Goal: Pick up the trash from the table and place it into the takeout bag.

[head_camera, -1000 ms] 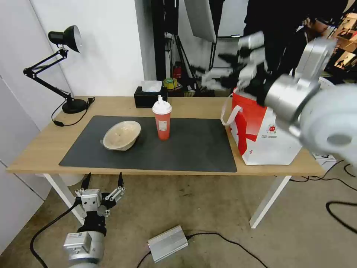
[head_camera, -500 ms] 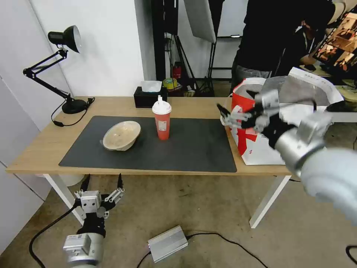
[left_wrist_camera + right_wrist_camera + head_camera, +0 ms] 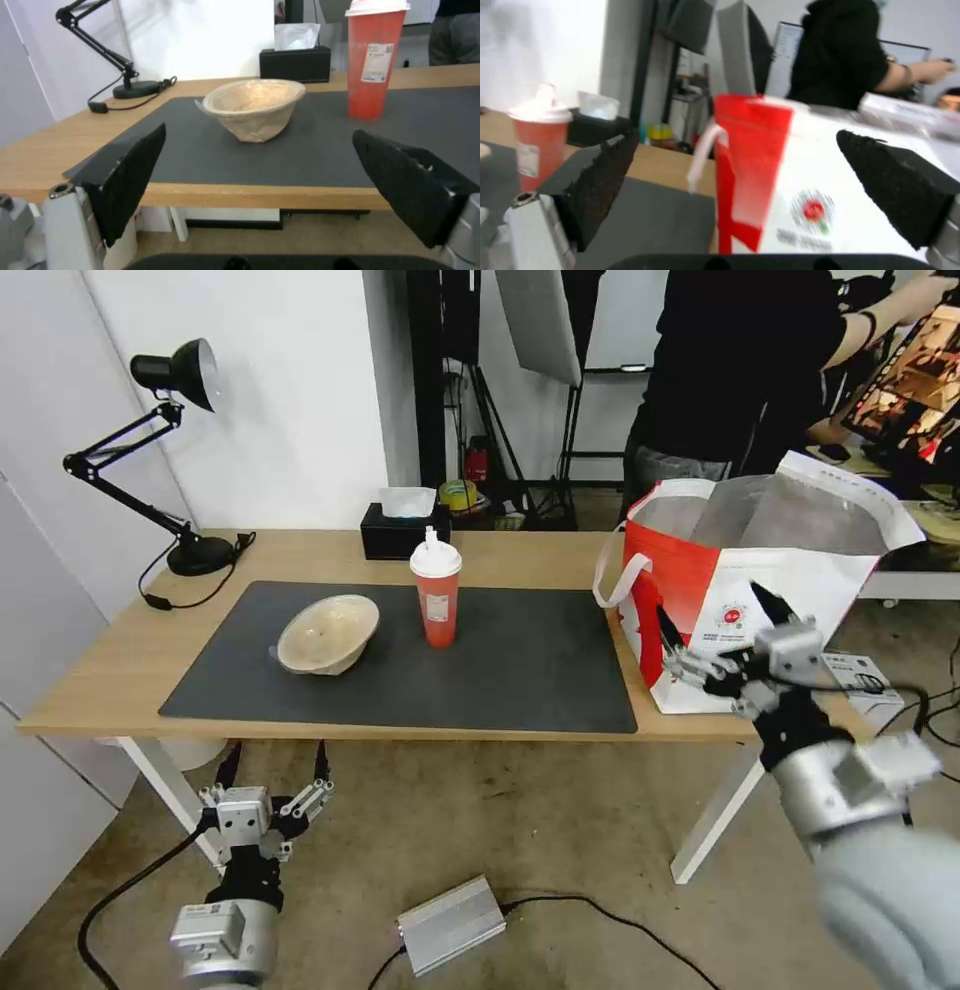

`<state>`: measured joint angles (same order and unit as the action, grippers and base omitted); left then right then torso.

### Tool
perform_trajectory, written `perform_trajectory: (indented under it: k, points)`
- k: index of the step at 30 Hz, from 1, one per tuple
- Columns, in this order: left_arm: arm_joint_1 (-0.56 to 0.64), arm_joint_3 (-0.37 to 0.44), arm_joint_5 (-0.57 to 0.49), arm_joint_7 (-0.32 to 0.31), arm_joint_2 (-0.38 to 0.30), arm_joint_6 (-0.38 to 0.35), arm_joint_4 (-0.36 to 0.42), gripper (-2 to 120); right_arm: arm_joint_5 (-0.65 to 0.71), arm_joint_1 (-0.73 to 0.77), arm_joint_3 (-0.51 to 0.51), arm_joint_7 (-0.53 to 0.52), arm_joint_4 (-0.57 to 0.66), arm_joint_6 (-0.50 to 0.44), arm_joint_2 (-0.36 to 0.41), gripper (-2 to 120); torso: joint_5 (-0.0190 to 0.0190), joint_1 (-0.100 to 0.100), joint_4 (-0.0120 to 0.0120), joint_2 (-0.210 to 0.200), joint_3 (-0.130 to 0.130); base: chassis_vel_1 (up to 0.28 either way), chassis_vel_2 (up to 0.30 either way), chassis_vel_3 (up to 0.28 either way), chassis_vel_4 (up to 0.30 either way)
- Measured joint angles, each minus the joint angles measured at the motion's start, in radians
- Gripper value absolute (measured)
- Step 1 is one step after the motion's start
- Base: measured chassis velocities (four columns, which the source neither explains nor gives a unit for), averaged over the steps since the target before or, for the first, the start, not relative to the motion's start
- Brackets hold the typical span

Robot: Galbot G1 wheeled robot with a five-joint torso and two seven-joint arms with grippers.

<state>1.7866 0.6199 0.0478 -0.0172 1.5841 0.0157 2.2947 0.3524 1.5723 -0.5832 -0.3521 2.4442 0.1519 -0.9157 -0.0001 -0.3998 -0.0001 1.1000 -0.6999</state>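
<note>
The bag (image 3: pixel 740 600) stood open at the desk's (image 3: pixel 120 655) right end, showing a small round red logo (image 3: pixel 733 617) with blurred, unreadable print beneath it. The cup (image 3: pixel 436 588) stood upright on the mat (image 3: pixel 520 670) and carried a white label (image 3: pixel 376 62) whose writing was too small to read. The bowl (image 3: pixel 327 633) lay tilted on the mat to the cup's left, well apart from the bag. The right gripper (image 3: pixel 725 655) hung in front of the bag's near face, at the desk's front edge, its jaws spread wide and holding nothing. The left gripper (image 3: pixel 275 765) hung just in front of the desk's front edge, a little above table-top height, jaws likewise released and empty.
</note>
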Motion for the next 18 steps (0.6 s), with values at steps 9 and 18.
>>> perform_trajectory:
  k: [9, 18]
  points:
    - [-0.005, 0.000, 0.000, 0.000, -0.005, 0.001, -0.014, 100, -0.101, 0.118, 0.025, -0.025, -0.021, -0.096, -0.140, 100, -0.0001, 0.000, 0.0001, 0.000, 0.000, 0.000, 0.000, 0.000, 0.000]
    - [-0.009, 0.001, -0.001, 0.000, -0.011, 0.001, -0.025, 100, -0.145, 0.137, 0.086, -0.070, -0.104, -0.171, -0.186, 100, 0.0000, 0.000, 0.0002, 0.000, 0.000, 0.000, 0.000, 0.000, 0.000]
